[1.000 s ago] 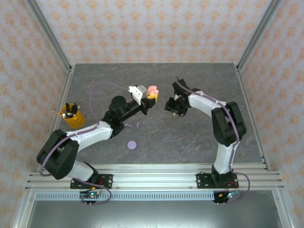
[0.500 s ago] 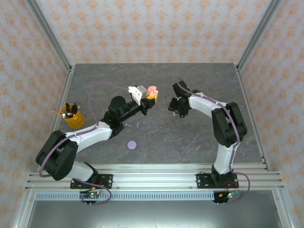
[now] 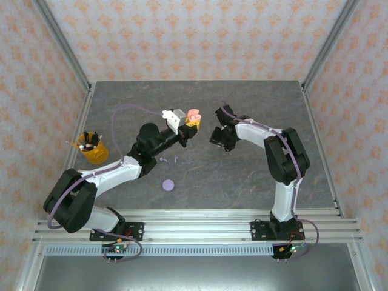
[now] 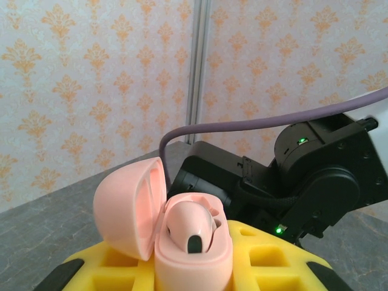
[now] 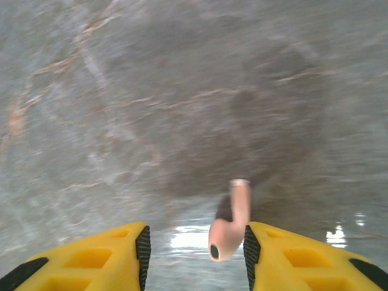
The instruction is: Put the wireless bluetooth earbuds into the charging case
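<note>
My left gripper (image 4: 195, 277) is shut on the pale pink charging case (image 4: 194, 257), held up above the table with its lid (image 4: 128, 206) swung open to the left. One pink earbud (image 4: 189, 223) sits in the case. In the top view the case (image 3: 193, 114) is at the table's middle, with my right gripper (image 3: 217, 134) just to its right, low over the table. In the right wrist view my right gripper (image 5: 197, 250) is open. A second pink earbud (image 5: 233, 225) lies on the table against the right finger's pad (image 5: 250, 250). Two lilac earbuds (image 3: 170, 159) lie below the left arm.
A closed lilac round case (image 3: 168, 185) lies nearer the front, left of centre. An orange cup (image 3: 92, 148) with pens stands at the left edge. Metal frame posts border the grey table (image 3: 254, 182).
My right gripper opened a little wider and shifted slightly right, then back left beside the case. The left gripper and the pink case stayed where they were.
</note>
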Controlling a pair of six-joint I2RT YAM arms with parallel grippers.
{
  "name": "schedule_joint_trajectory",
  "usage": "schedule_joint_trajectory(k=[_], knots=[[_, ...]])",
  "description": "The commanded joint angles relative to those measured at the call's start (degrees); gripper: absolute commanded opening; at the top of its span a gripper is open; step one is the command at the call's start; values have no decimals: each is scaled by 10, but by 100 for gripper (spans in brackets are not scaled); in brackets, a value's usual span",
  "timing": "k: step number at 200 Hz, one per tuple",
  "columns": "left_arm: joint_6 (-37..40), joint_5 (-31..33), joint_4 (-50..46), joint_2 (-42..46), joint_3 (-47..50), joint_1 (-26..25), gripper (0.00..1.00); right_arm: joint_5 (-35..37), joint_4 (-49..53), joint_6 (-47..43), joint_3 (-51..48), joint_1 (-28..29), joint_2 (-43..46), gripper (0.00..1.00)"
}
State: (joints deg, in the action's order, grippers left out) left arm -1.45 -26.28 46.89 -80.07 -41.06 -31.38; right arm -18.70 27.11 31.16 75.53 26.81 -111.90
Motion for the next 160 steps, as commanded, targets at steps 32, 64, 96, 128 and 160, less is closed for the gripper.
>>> schedule_joint_trajectory(k=[32,64,96,128,160], knots=[[5,19,7,18,2,2,0,-64,-32,27,35,29,13,45],[13,21,-1,25,-1,3,0,8,31,-36,45,28,40,45],[21,24,-13,35,0,4,0,67,102,-129,91,27,7,45],[25,26,-24,43,2,6,0,71,164,-214,152,29,-52,44],[26,26,-29,44,0,8,0,71,190,-252,178,31,-85,44]])
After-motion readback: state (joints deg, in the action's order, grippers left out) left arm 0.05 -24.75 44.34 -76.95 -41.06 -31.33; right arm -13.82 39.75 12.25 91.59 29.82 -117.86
